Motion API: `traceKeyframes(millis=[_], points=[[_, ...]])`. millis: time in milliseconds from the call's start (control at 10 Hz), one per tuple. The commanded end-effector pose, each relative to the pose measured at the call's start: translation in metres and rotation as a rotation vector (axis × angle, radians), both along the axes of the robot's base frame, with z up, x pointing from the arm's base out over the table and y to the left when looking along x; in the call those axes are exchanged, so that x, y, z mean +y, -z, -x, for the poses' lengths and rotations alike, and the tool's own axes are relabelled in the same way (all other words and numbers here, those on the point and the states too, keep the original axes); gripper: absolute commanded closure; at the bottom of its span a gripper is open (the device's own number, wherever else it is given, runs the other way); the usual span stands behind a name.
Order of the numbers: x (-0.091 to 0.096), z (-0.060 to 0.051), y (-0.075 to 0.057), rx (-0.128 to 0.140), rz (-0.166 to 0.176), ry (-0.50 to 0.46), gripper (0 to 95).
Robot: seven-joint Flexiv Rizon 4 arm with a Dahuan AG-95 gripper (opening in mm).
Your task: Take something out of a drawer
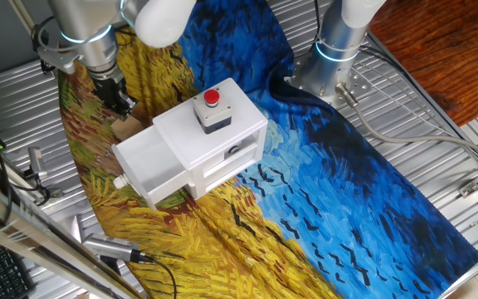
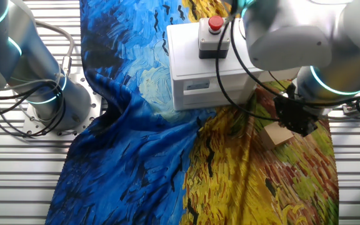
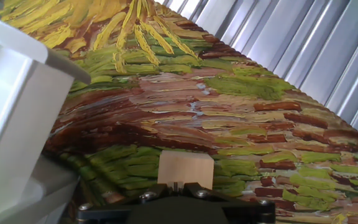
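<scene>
Gripper (image 1: 123,106) above block (image 2: 276,134) beside open drawer (image 1: 143,162)

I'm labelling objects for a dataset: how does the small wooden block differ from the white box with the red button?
The wooden block is tan, the white box glossy white. The block is far smaller than the box. The block is a bare solid; the box carries a red button and has its drawer pulled out. Both are rectangular and lie on the painted cloth.

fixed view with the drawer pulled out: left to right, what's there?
gripper → wooden block → open drawer → white box with red button → second arm's base
</scene>
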State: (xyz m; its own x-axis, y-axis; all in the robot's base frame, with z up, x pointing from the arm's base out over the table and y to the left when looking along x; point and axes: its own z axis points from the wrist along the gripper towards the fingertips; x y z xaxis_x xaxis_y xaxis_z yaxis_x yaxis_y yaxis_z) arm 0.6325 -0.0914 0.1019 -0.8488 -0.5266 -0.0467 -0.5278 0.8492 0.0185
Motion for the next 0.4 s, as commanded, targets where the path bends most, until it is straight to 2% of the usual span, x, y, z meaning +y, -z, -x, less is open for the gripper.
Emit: traceKeyframes(millis=[100,400], points=[[0.0003,0.0028,-0.001,0.001,0.009,0.036,95.0],[0.0003,0.0029,-0.001,0.001,0.004,0.04,95.0]])
